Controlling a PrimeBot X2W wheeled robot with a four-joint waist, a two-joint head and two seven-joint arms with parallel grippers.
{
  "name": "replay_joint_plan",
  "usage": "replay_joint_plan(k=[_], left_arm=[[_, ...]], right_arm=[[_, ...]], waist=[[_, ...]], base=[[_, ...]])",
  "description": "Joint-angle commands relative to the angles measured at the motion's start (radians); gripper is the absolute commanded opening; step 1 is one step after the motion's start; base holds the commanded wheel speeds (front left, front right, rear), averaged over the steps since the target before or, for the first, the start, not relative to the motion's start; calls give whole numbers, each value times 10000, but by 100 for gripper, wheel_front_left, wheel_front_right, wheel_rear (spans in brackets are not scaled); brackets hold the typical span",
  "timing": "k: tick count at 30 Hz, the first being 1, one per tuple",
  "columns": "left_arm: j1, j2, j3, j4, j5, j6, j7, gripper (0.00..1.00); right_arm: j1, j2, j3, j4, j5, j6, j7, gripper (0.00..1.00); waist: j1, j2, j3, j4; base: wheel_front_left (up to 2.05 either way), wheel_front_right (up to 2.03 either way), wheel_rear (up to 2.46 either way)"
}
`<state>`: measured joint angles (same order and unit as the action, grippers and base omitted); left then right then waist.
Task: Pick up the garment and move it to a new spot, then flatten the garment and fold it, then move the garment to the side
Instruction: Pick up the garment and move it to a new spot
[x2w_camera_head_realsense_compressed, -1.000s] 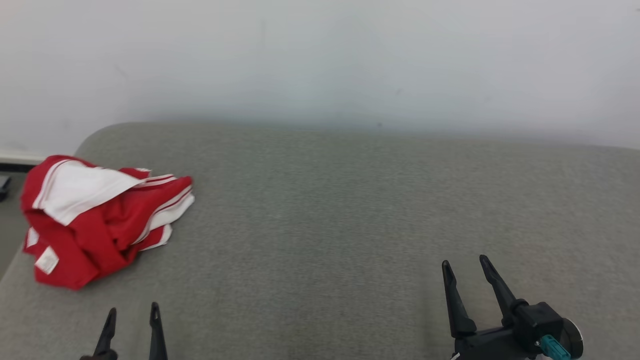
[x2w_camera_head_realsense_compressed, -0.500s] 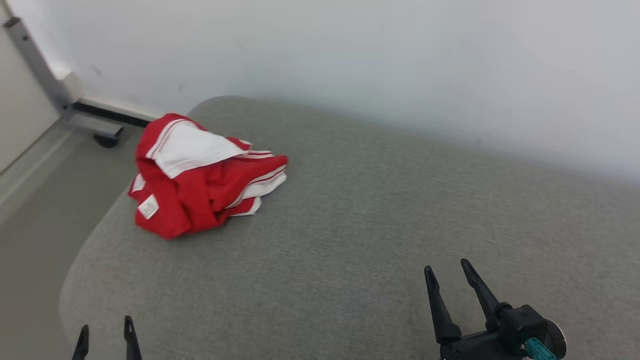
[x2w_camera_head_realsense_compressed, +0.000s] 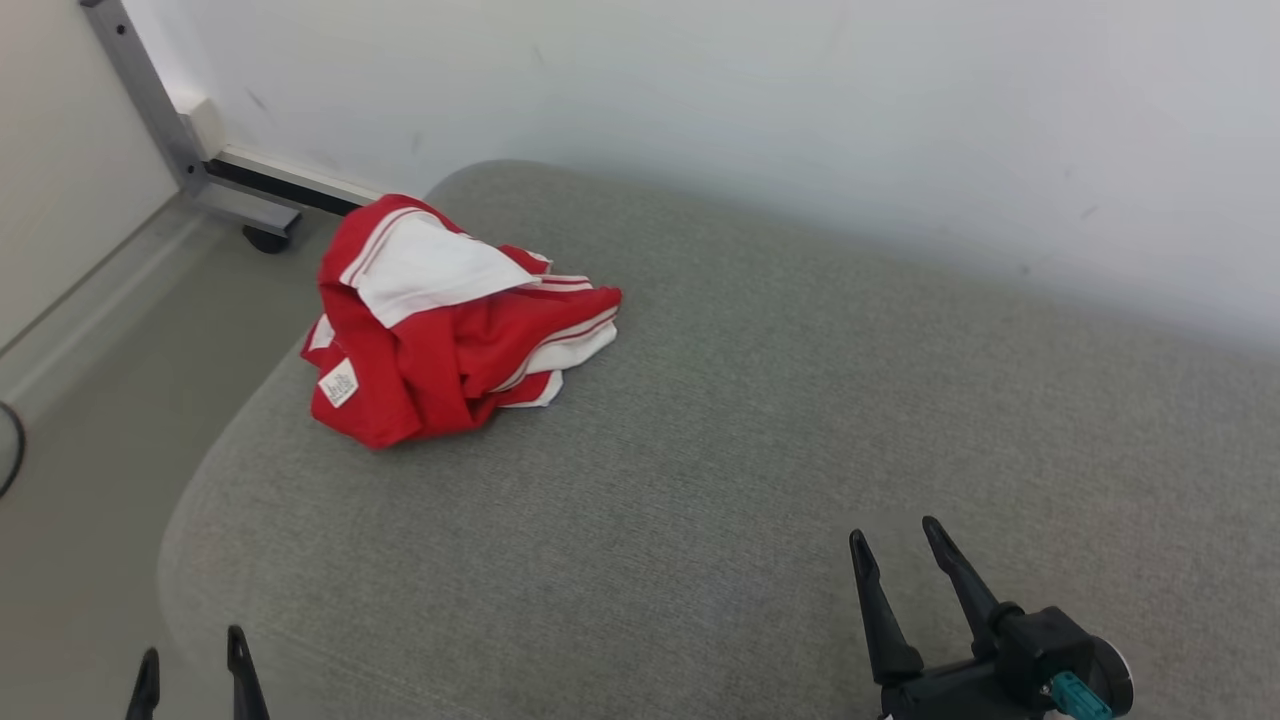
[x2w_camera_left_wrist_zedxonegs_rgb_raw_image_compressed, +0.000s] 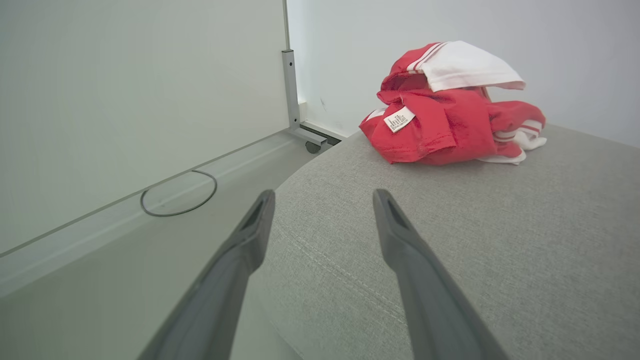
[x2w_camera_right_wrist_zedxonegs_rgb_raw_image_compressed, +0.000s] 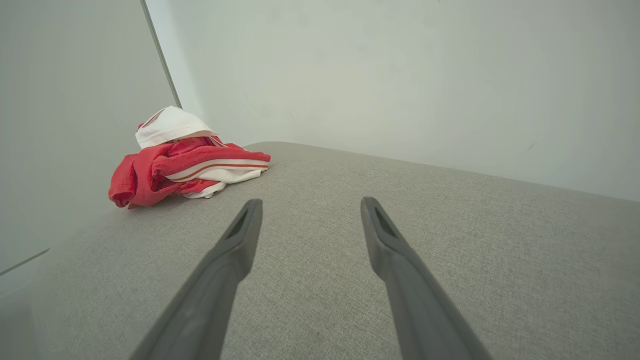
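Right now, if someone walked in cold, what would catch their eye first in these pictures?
The crumpled red and white garment stands out first, heaped near the far left corner of the grey upholstered surface with its white label showing. Next come the dark left end effector and right end effector at the near edge, both open and empty.

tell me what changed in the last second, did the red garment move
The head camera and both pincers moved: the view swung toward the robot's left, so the whole picture shifted and the floor and a metal frame came into view. Nothing was taken hold of or let go. The garment stayed in the same crumpled heap on the grey cushion. The left pincer and right pincer stayed open and empty.
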<state>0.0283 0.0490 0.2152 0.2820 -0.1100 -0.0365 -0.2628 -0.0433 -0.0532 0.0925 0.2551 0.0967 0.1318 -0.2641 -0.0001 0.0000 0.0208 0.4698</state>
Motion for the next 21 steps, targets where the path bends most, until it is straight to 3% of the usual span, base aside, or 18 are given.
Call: replay_joint_plan(k=[1, 9, 15, 21], left_arm=[[-316, 27, 98, 83, -131, -87, -33, 100], [-1703, 241, 812, 386, -315, -595, -33, 100], [-2975, 1022, 973, 868, -271, -778, -33, 100], [-4808, 2155, 631, 2101, -591, -925, 5, 100]], right_arm=[[-148, -87, -4, -7, -68, -21, -6, 100], [-543, -554, 107, -94, -36, -22, -6, 100], [-782, -822, 84, -240, -19, -22, -6, 100], [-1093, -1103, 201, -392, -1, -21, -5, 100]], waist=[[1, 0, 341, -342], [1, 0, 1308, -1323], [1, 0, 1923, -1906], [1, 0, 2612, -2454]], base=[[0, 0, 0], [0, 0, 0], [0, 0, 0], [0, 0, 0]])
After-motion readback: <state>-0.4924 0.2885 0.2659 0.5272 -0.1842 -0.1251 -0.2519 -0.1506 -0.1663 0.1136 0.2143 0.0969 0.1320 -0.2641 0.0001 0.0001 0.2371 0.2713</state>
